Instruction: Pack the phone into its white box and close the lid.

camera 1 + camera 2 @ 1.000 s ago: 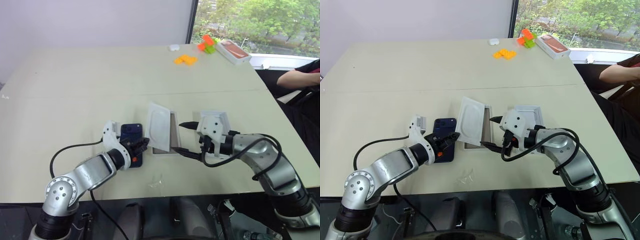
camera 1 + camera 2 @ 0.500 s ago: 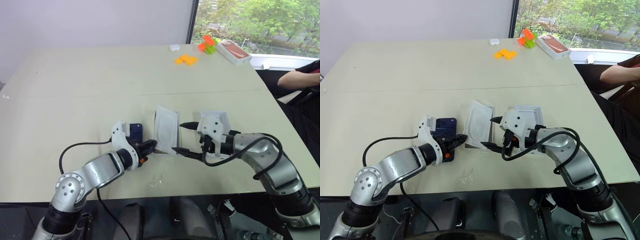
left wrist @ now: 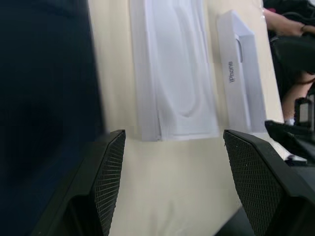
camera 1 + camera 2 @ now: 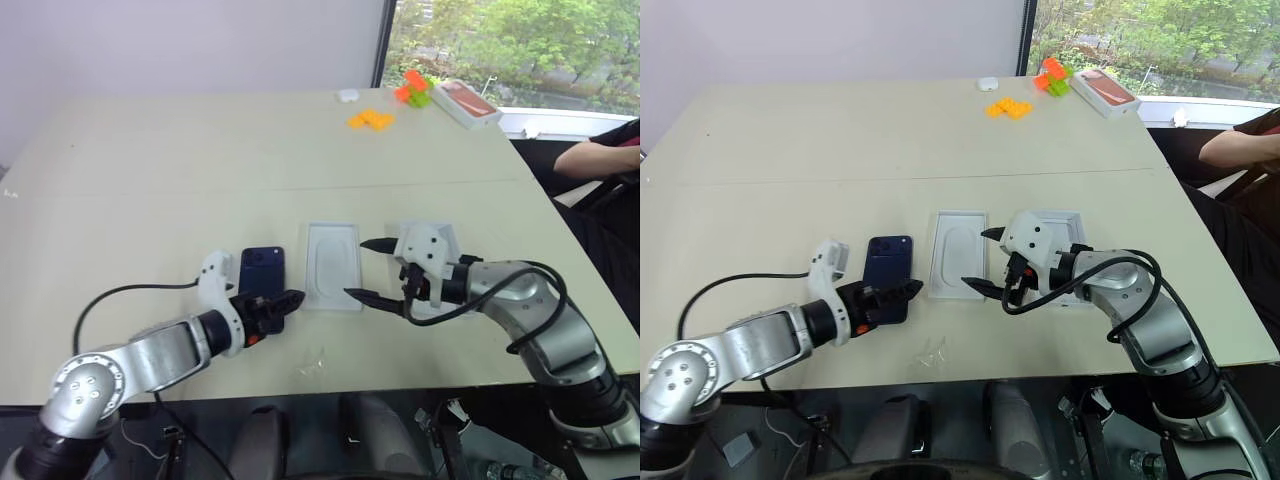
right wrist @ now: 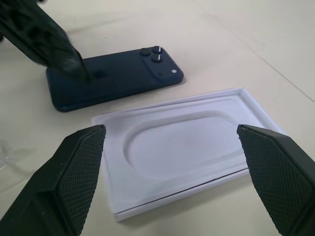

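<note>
The dark navy phone (image 4: 262,270) lies flat on the table, camera end away from me. Just right of it a white tray with an oblong recess (image 4: 332,268) lies flat over the white box, whose floor is hidden. The lid (image 4: 1065,218) sits further right, partly behind my right hand. My left gripper (image 4: 280,303) is open at the phone's near right corner, with nothing between its fingers. My right gripper (image 4: 356,268) stands open and empty just right of the recessed tray, pointing at it.
An orange-topped white box (image 4: 467,102), orange blocks (image 4: 370,120) and green and orange blocks (image 4: 412,88) lie at the far right. A clear plastic scrap (image 4: 315,360) lies near the front edge. A person's arm (image 4: 600,155) rests beyond the table's right side.
The recessed tray, tilted up on edge before, now lies flat. My left gripper has opened and drawn back left to the phone's near end. The right arm has kept still.
</note>
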Available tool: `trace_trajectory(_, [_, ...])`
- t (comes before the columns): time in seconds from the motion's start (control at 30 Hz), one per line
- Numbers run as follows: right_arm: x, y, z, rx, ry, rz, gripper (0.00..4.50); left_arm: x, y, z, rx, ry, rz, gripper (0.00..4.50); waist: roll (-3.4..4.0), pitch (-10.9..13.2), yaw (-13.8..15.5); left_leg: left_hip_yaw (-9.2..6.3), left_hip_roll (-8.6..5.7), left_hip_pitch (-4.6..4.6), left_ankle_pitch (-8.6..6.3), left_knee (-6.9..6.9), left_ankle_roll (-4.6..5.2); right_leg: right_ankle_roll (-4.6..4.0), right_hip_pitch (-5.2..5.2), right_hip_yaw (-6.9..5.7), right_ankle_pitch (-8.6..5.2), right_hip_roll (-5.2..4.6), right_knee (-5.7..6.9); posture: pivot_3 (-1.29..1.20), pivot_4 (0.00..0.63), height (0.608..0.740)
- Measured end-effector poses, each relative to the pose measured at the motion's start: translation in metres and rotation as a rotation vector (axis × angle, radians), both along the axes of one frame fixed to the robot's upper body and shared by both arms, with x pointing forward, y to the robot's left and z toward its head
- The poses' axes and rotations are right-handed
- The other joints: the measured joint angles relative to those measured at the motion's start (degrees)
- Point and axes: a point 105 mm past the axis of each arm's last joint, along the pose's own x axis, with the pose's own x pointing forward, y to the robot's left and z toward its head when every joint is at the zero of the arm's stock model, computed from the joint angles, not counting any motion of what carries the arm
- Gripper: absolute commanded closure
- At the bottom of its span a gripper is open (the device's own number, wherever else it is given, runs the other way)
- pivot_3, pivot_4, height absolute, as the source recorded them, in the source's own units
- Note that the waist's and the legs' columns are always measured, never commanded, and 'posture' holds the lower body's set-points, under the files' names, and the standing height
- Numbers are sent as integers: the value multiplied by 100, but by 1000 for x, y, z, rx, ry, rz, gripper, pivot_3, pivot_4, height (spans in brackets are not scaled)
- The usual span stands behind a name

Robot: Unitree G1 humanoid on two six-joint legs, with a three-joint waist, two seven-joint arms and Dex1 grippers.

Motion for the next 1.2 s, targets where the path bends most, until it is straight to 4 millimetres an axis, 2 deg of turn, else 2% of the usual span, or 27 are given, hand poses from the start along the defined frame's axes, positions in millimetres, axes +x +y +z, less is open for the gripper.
trace_trajectory(0.03, [2, 0, 1, 0, -1, -11, 0, 5, 13, 7, 47, -74, 28, 1163, -1, 2, -6, 3, -1, -4, 0, 0, -1, 0, -3, -1, 0, 2, -1, 0, 150, 740])
trace_trajectory(0.13, [9, -2, 3, -2, 9, -38, 838, 15, 38, 24, 207, -274, 79, 1122, 4, 5, -2, 6, -1, -6, 0, -6, -1, -1, -7, -2, -1, 1, -6, 0, 150, 740])
trace_trajectory(0.23, [14, 1, 7, 2, 37, -55, 2384, 14, 49, 19, 434, -419, 31, 1122, 7, 7, -7, 11, 0, -14, -1, -16, -2, -2, -15, 3, 0, -1, -15, 0, 150, 740])
trace_trajectory(0.37, [16, 14, 4, -7, 83, -54, 4451, 4, 43, 7, 527, -497, -123, 1122, 7, 8, -12, 8, 7, -35, -1, -23, -1, -2, -39, 8, 0, -3, -18, 0, 150, 740])
trace_trajectory(0.5, [26, 25, -9, -107, 64, -111, 4484, -10, 35, 3, 522, -558, -280, 1122, 7, 7, -25, 11, 6, -102, 0, -9, -1, -11, -111, 9, 8, -3, 0, 0, 150, 740])
trace_trajectory(0.63, [23, 30, -29, -244, 98, -94, 4484, -19, 31, 0, 496, -574, -378, 1122, 7, 8, -16, 10, 7, -113, 0, -10, 0, -22, -119, 3, 15, -2, 1, 0, 150, 740])
trace_trajectory(0.9, [11, 35, -40, -277, 199, -7, 4484, -32, 30, -11, 488, -537, -477, 1122, 7, 7, -27, 6, 12, -107, 0, -6, 1, -1, -116, 5, 5, -2, 6, 0, 150, 740])
trace_trajectory(1.2, [29, 32, -44, -306, 193, -87, 4484, -35, 28, -14, 463, -519, -484, 1122, 5, 5, -20, 5, 14, -102, 0, 2, 1, -14, -109, 0, 13, 4, 12, 0, 150, 740])
